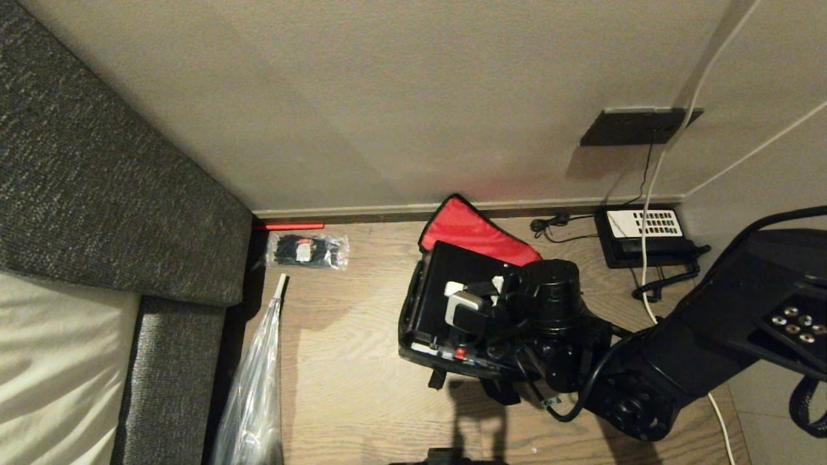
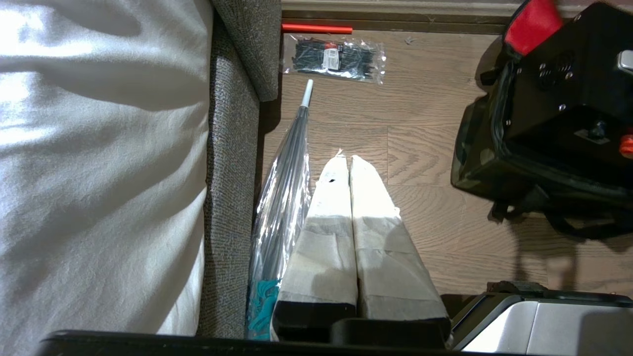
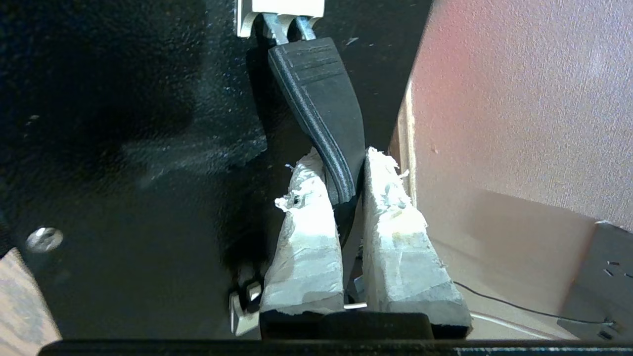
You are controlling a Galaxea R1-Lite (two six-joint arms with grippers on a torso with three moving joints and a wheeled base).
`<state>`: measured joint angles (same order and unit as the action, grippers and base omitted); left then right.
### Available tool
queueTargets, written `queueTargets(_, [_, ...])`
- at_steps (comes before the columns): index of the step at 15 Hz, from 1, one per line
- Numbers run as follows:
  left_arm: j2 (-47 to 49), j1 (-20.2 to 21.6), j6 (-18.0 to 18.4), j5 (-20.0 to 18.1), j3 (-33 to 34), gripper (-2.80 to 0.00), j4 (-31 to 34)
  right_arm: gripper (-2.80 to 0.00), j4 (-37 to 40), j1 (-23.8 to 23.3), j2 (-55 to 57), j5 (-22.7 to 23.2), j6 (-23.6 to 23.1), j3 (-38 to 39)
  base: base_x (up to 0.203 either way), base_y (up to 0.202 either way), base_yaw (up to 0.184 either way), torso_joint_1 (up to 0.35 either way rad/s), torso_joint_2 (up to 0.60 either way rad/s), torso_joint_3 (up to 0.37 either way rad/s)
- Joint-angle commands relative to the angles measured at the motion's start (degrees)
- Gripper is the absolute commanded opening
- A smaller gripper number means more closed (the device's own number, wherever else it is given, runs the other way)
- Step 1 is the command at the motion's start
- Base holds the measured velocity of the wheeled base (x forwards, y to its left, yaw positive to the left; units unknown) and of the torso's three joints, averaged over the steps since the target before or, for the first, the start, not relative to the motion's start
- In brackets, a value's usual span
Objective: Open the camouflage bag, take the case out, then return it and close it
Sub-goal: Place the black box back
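The right gripper (image 3: 341,178), its tape-wrapped fingers frayed, pinched the ribbed black handle (image 3: 316,99) of the boxy hard case (image 1: 452,284) above the soft camouflage bag (image 2: 474,148).

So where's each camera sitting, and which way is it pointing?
Head view: high, looking down at the camouflage bag with red lid lining on the wooden floor; the right arm shows.
Left wrist view: behind the shut left hand, facing the floor beside the grey sofa.
Right wrist view: behind the right hand, shut on a black handle.
Head and left wrist views share the bag.
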<state>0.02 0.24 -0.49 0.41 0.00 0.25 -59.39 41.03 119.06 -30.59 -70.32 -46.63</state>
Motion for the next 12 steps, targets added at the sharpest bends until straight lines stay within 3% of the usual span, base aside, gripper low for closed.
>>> queueTargets(1, [-0.1,0.0,0.0,0.0,0.2,-2.8,0.0,-2.8,-0.2,-0.1,0.8,-0.1,-0.3,0.0,0.0,0.0,0.0,0.0,0.0,0.0])
queueTargets(12, [-0.1,0.0,0.0,0.0,0.2,-2.8,0.0,-2.8,-1.9,-0.2,9.5,0.3,3.8,-2.0,0.0,0.0,0.0,0.0,0.0,0.0])
